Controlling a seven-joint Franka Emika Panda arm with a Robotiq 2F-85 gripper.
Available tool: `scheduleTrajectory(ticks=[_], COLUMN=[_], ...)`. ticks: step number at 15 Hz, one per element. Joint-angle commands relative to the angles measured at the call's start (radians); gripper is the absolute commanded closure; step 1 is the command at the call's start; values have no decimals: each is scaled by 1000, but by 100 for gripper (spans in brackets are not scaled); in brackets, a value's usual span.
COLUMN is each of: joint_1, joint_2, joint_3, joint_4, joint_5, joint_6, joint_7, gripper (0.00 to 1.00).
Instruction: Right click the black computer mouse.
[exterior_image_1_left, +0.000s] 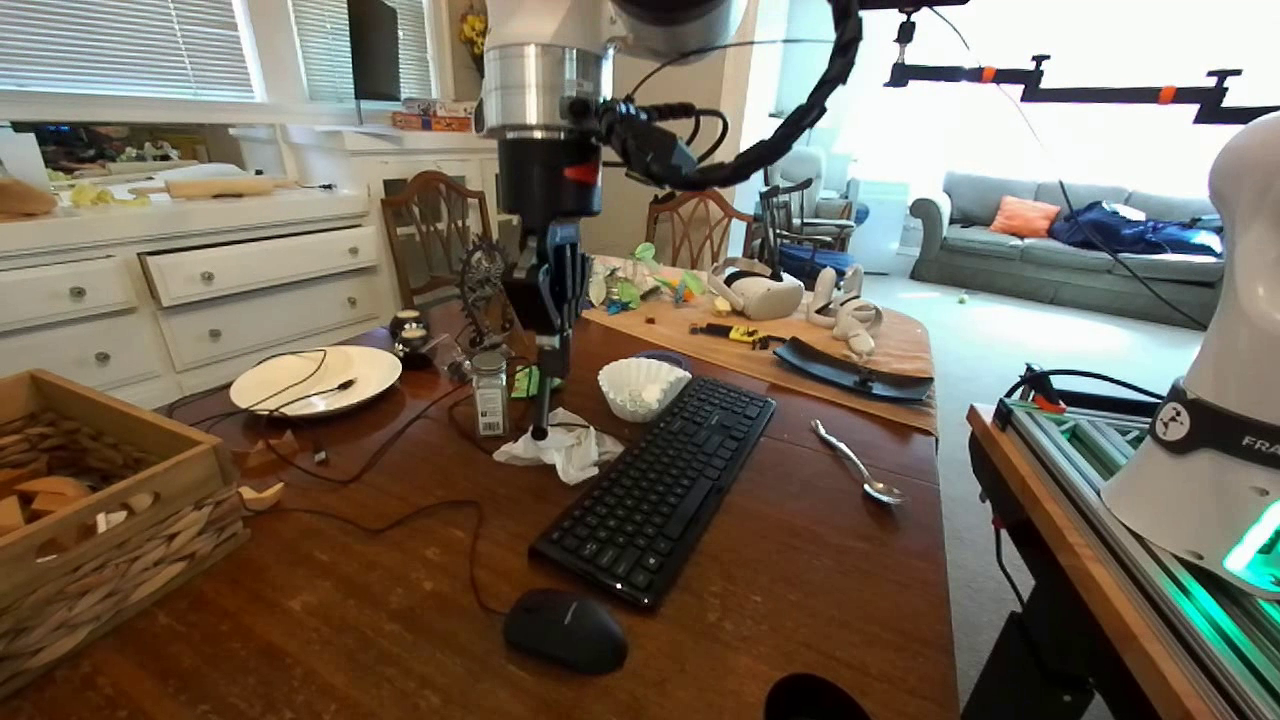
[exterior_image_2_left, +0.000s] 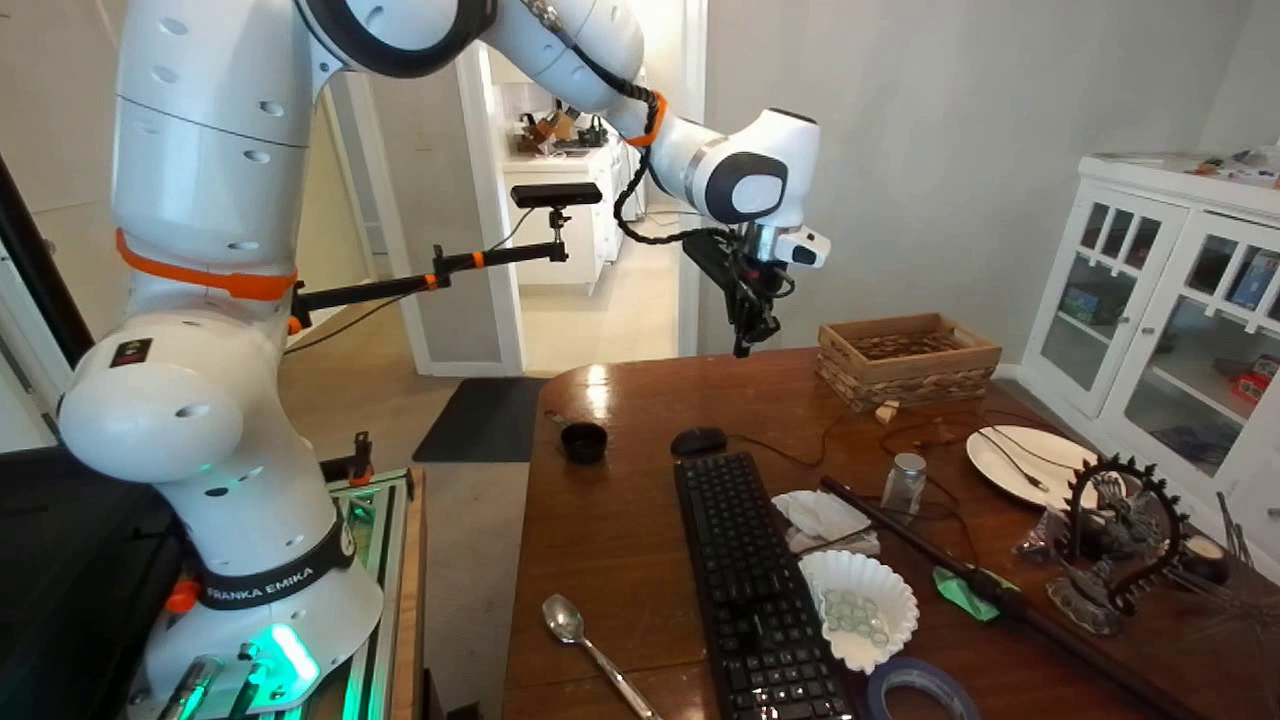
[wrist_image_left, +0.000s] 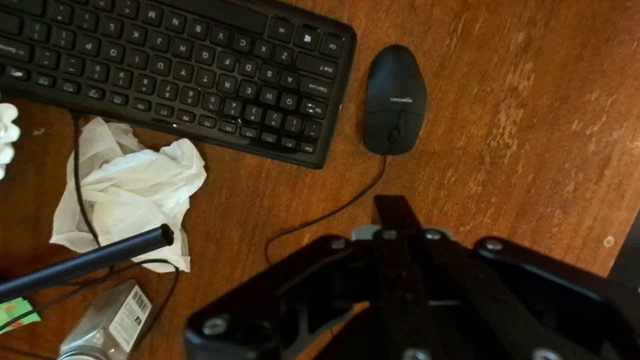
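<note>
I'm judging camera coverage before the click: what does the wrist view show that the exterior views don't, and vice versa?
Only the wrist view: a distinct scroll wheel on the black computer mouse.

Only the exterior views, in both: spoon, white plate, wooden-rimmed basket.

All share: the mouse, keyboard, crumpled white sheet, clear jar and gripper.

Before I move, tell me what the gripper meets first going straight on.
Probably the black computer mouse, near where its cord joins; depth is unclear, so the gripper might touch the table instead.
</note>
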Motion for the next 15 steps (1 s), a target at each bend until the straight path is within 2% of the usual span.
scheduleTrajectory(ticks=[1, 3, 4, 10, 15], joint_1=[33, 42, 38, 50, 52], joint_2=[79, 92, 67, 85, 133], joint_3=[1, 13, -1, 3, -6], joint_4=[65, 67, 39, 41, 6], joint_5=[35, 62, 30, 43, 50], joint_6=[-26, -41, -5, 1, 102], joint_7=[89, 111, 77, 103, 111], gripper=[100, 100, 99, 100, 100])
